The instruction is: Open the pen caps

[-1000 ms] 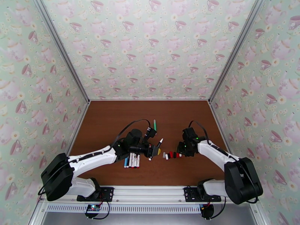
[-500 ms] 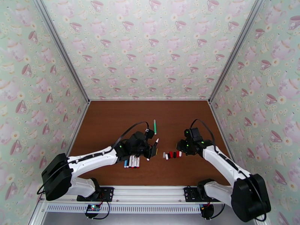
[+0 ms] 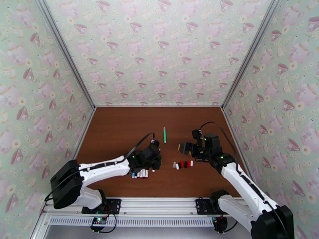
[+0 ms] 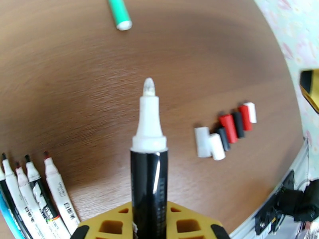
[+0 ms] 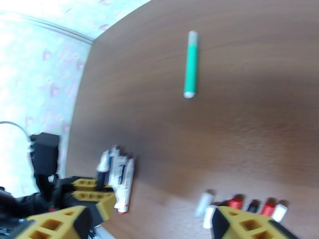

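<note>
While uncapped pens (image 3: 140,173) lie bunched, pen caps (image 3: 183,164) cluster nearby.

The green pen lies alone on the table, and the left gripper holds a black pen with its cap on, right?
No. The green pen lies alone on the table and the left gripper holds a black pen, but its cap is off: the left wrist view shows the bare tip.
</note>
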You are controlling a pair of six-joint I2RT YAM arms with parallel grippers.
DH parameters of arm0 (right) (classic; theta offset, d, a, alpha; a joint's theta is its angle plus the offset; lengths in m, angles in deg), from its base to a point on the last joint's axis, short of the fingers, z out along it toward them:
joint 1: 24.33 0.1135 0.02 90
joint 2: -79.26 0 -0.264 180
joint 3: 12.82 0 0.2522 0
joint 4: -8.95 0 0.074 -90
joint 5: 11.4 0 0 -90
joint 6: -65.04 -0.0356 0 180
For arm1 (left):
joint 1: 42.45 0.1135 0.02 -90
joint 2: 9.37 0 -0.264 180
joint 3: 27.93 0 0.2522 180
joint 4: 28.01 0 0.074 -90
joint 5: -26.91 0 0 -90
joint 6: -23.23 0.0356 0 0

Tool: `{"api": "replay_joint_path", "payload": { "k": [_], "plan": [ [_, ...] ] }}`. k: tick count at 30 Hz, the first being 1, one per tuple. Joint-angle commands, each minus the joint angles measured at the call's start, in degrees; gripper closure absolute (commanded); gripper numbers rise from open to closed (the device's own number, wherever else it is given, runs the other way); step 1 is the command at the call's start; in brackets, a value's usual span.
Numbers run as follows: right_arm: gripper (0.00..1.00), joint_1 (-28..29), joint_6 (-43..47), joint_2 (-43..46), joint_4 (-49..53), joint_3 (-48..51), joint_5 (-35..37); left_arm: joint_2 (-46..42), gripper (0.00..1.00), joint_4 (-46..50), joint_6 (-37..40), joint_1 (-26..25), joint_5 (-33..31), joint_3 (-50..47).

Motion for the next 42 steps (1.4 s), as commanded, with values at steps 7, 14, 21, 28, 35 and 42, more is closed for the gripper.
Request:
{"api": "replay_joint_path", "payload": {
  "k": [7, 14, 21, 28, 35, 42],
  "plan": [
    [0.0, 1.8, -0.6, 2.9, 0.0, 1.5, -3.1, 4.8, 0.86, 2.3, -7.2, -1.8, -5.1, 1.5],
    [0.0, 1.9, -0.7, 2.7, -0.3, 1.9, -2.4, 8.0, 0.84, 6.3, -9.7, -3.3, -9.4, 3.5],
    [0.0, 2.3, -0.8, 2.0, -0.3, 1.7, -2.0, 10.3, 0.81, 8.0, -10.2, -3.8, -11.2, 4.6],
    [0.0, 2.5, -0.7, 2.2, -0.1, 2.1, -1.5, 12.3, 0.8, 9.4, -10.5, -4.5, -12.1, 5.7],
    [0.0, 2.7, -1.3, 2.6, -0.4, 2.8, -0.7, 13.6, 0.78, 9.8, -11.4, -5.1, -12.7, 5.6],
    [0.0, 3.1, -1.2, 2.9, -0.5, 3.5, -0.6, 15.3, 0.74, 11.3, -11.1, -5.4, -13.2, 6.4]
  ]
}}
